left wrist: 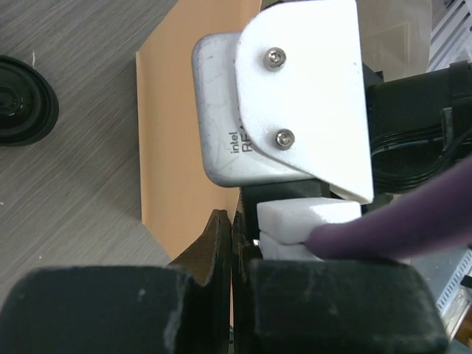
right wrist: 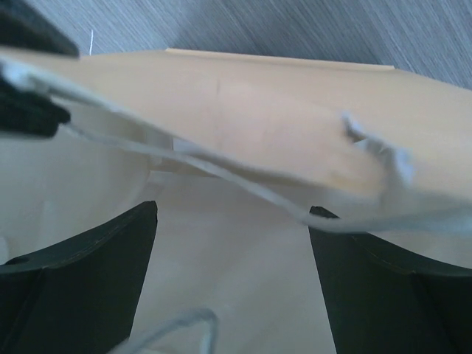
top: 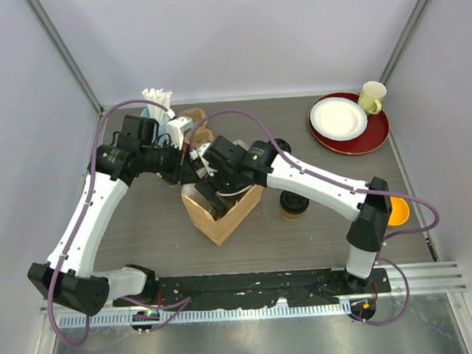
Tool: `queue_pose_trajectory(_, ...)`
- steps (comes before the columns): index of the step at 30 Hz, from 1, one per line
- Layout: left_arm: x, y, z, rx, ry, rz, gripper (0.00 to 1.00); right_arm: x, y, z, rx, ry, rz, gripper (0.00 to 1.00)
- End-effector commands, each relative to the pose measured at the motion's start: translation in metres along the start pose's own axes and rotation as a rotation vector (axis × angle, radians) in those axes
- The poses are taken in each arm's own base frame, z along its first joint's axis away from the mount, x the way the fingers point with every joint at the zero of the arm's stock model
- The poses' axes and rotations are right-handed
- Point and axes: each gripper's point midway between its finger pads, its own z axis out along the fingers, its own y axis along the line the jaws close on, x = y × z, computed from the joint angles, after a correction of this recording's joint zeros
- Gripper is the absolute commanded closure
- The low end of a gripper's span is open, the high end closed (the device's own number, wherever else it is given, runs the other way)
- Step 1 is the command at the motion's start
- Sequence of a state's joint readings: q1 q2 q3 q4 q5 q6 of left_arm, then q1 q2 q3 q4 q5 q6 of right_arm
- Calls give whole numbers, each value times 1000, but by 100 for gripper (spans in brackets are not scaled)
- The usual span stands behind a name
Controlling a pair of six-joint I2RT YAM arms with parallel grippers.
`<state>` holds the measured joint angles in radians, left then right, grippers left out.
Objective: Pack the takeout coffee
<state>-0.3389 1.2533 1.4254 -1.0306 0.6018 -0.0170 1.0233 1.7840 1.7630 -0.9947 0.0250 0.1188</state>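
A brown paper bag (top: 230, 216) stands open in the middle of the table. My left gripper (top: 190, 171) is shut on the bag's upper edge at its far-left side. In the left wrist view the paper rim (left wrist: 214, 243) sits pinched between the black fingers. My right gripper (top: 213, 195) is open and reaches down into the bag's mouth. Its fingers (right wrist: 88, 258) stand wide apart over the pale inside of the bag (right wrist: 243, 125), and nothing is between them. One kraft coffee cup with a black lid (top: 293, 203) stands just right of the bag. A black lid (left wrist: 22, 99) shows in the left wrist view. A second cup is in view.
A red tray (top: 373, 136) at the back right holds a white plate (top: 337, 116) and a pale-yellow mug (top: 372, 96). A light-blue cup of white straws (top: 156, 102) and brown cardboard pieces (top: 193, 120) stand at the back left. An orange object (top: 400, 210) lies by the right arm.
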Motion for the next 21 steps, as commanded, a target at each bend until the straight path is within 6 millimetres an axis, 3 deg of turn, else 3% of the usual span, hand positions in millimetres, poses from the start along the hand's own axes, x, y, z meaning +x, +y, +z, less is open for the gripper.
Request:
queue_pose_trajectory(1, -1, -10, -10, 14, -22, 103, 100, -24, 14, -44, -69, -126, 13, 11)
queue_pose_trajectory(13, 20, -19, -15, 29, 14, 151, 100, -70, 29, -89, -151, -334, 42, 11)
queue_pose_trajectory(14, 21, -21, -14, 39, 18, 131, 100, -70, 27, -88, -142, -331, 44, 11)
queue_pose_trajectory(18, 23, -26, -11, 73, 33, 81, 100, -65, -10, -85, 70, -297, 123, 15)
queue_pose_trajectory(21, 23, -26, -9, 76, 32, 68, 100, -57, -16, -88, 113, -238, 119, 16)
